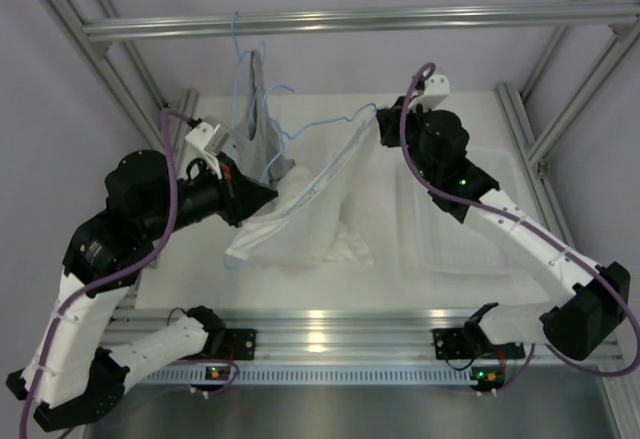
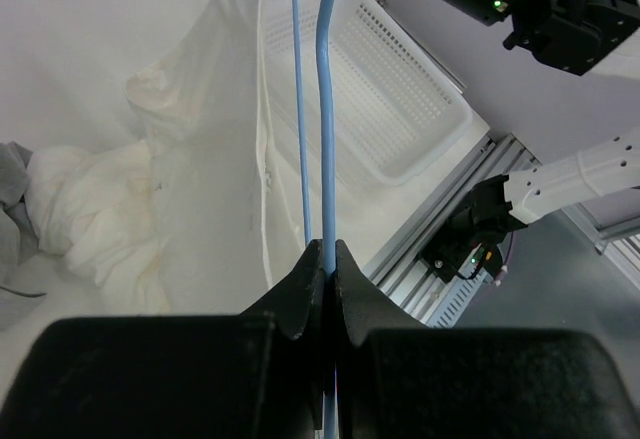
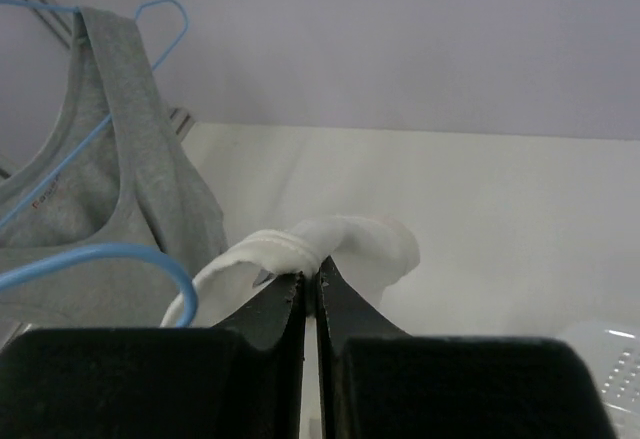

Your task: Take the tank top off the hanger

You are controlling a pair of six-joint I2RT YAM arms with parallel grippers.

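The white tank top [image 1: 310,221] stretches from a heap on the table up to my right gripper [image 1: 380,117], which is shut on one of its straps. From the right wrist the strap [image 3: 345,242] folds over the closed fingertips of the right gripper [image 3: 312,279]. A thin light-blue hanger [image 1: 300,135] runs through the top. My left gripper [image 1: 270,195] is shut on it at the garment's left side. In the left wrist view the hanger's blue rod [image 2: 324,109] rises straight out of the closed left gripper [image 2: 330,251], beside crumpled white tank top fabric [image 2: 100,219].
A grey tank top [image 1: 262,109] [image 3: 110,184] hangs on a second light-blue hanger from the aluminium crossbar [image 1: 400,19] at the back left. A white perforated tray [image 1: 470,224] [image 2: 395,94] lies at the right. Frame posts stand at both sides.
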